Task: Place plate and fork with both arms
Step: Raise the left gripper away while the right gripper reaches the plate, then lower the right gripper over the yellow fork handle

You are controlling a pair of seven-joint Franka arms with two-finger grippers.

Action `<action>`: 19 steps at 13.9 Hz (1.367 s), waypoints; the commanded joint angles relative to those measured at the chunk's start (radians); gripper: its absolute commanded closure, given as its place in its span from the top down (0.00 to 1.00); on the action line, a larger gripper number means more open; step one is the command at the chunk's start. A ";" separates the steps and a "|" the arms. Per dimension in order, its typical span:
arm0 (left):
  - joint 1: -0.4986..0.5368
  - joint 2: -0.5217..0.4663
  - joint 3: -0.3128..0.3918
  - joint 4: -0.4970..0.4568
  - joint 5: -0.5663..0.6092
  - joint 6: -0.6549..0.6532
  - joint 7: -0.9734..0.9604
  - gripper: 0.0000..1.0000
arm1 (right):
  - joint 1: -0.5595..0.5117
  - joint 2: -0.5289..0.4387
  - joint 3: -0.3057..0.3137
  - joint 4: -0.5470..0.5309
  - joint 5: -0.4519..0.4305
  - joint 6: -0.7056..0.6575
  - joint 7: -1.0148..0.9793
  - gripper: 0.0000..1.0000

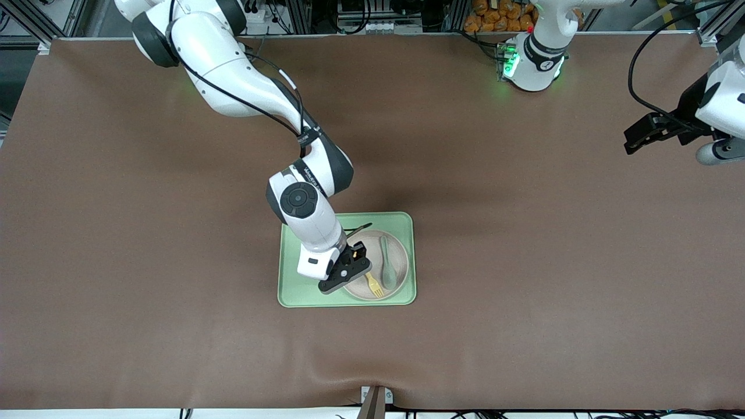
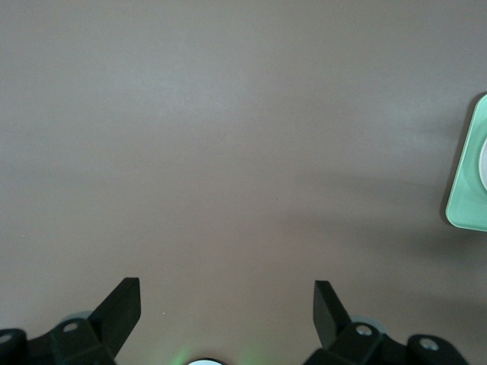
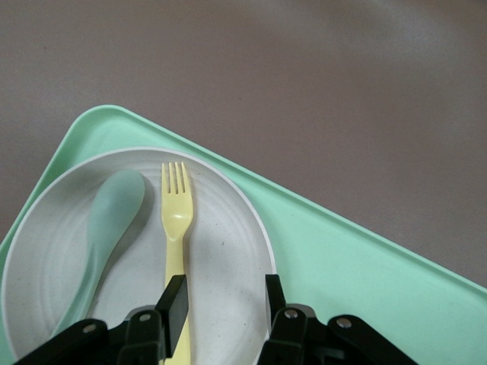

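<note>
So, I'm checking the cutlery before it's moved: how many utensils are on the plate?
2. The fork and the spoon lie side by side on the plate, the fork toward the right arm's end of the table. None seems hidden.

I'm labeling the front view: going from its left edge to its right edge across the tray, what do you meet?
Bare tray → right gripper → fork → spoon → plate rim; the left gripper waits open, well off.

A brown mat (image 1: 524, 262) covers the table, evenly lit.
</note>
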 commanded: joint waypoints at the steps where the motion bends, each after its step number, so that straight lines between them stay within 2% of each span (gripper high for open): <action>1: -0.015 -0.036 0.018 -0.024 -0.016 -0.007 0.012 1.00 | 0.012 0.040 -0.011 0.046 0.005 0.006 0.010 0.53; 2: -0.013 -0.036 0.016 -0.026 -0.016 -0.007 0.012 1.00 | 0.012 0.044 -0.011 0.046 0.005 0.006 0.010 0.57; 4: -0.019 -0.031 0.015 -0.021 -0.016 -0.007 0.014 1.00 | 0.015 0.050 -0.012 0.046 0.005 0.017 0.010 0.60; 19: -0.019 -0.028 0.009 -0.018 -0.039 -0.024 0.086 1.00 | 0.055 0.101 -0.015 0.043 -0.003 0.090 0.025 0.58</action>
